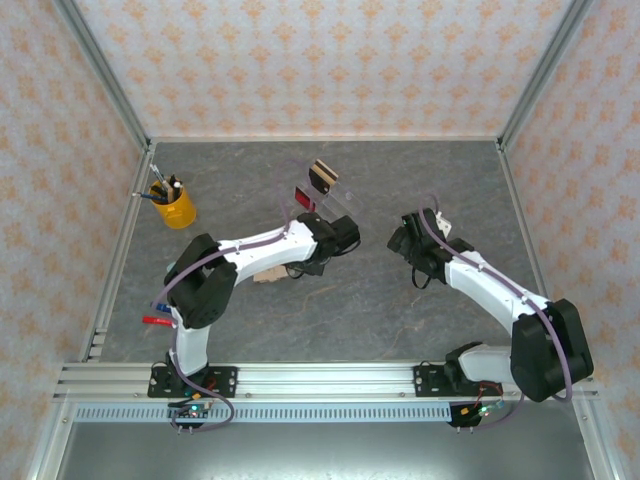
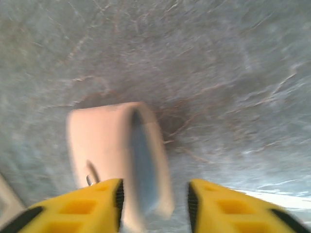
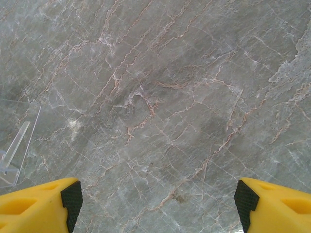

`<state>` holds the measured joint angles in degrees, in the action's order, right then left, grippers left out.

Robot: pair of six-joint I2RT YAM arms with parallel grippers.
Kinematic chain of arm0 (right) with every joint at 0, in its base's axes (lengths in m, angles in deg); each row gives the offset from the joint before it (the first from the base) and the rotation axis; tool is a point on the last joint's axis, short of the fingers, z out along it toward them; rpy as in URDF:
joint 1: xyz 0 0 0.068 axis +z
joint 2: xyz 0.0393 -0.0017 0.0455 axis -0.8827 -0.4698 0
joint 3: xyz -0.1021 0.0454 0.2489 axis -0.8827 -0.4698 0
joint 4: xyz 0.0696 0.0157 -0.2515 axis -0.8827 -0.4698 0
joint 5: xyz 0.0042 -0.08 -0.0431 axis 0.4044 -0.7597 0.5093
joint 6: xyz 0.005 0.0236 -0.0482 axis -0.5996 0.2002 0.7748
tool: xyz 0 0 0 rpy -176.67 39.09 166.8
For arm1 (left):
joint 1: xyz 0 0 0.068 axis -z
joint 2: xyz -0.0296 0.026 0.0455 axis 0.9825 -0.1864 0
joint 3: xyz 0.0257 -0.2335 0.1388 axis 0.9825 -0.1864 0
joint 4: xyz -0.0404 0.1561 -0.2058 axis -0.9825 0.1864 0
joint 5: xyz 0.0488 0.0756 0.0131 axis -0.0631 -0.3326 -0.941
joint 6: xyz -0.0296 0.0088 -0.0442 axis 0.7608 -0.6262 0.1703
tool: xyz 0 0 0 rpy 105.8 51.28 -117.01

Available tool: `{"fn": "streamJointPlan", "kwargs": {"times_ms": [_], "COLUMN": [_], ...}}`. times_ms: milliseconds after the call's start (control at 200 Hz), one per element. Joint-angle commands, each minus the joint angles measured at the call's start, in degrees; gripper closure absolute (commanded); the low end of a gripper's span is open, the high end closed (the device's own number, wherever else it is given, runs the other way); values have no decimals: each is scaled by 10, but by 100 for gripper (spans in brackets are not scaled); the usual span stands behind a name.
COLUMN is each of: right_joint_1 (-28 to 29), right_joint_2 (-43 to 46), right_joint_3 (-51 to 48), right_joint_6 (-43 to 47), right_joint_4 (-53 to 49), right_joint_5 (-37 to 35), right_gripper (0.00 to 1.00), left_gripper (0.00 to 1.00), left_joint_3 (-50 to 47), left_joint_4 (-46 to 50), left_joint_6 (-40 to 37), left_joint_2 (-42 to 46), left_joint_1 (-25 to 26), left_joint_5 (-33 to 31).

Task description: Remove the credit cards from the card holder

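Note:
The tan card holder (image 1: 268, 275) lies on the table, partly under my left forearm. In the left wrist view the card holder (image 2: 104, 150) is blurred, and its grey-blue lining (image 2: 141, 160) shows along one edge. My left gripper (image 2: 155, 206) is open; the holder's near edge sits between the yellow fingers, close to the left one, unclamped. A red card (image 1: 303, 198) and a tan card with a black band (image 1: 322, 177) stand in the clear acrylic stand (image 1: 338, 198). I cannot make out the dark grey-black card. My right gripper (image 3: 158, 208) is wide open over bare table.
A yellow cup (image 1: 177, 208) holding pens stands at the back left. Small red (image 1: 155, 321) and blue (image 1: 158, 300) items lie by the left rail. The acrylic stand's edge (image 3: 14, 148) shows at the left of the right wrist view. Patterned walls enclose the grey marbled table (image 1: 400, 300).

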<state>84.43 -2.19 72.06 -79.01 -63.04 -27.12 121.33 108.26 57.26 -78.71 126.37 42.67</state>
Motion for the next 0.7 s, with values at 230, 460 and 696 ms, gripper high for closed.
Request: {"fn": "streamJointPlan", "kwargs": {"times_ms": [230, 460, 696], "right_joint_1": [2, 9, 11], "right_joint_2": [-19, -37, -41], "right_joint_3": [-4, -11, -10], "right_joint_6": [13, 8, 1], "right_joint_4": [33, 73, 73], "right_joint_5": [54, 108, 116], "right_gripper": [18, 18, 18], "left_gripper": [16, 0, 0], "left_joint_3": [-61, -134, -122], "left_joint_4": [-117, -190, -229], "left_joint_6": [-97, -163, -150], "left_joint_2": [152, 157, 79], "left_joint_1": [-110, -219, -258], "left_joint_5": [165, 253, 293]}}
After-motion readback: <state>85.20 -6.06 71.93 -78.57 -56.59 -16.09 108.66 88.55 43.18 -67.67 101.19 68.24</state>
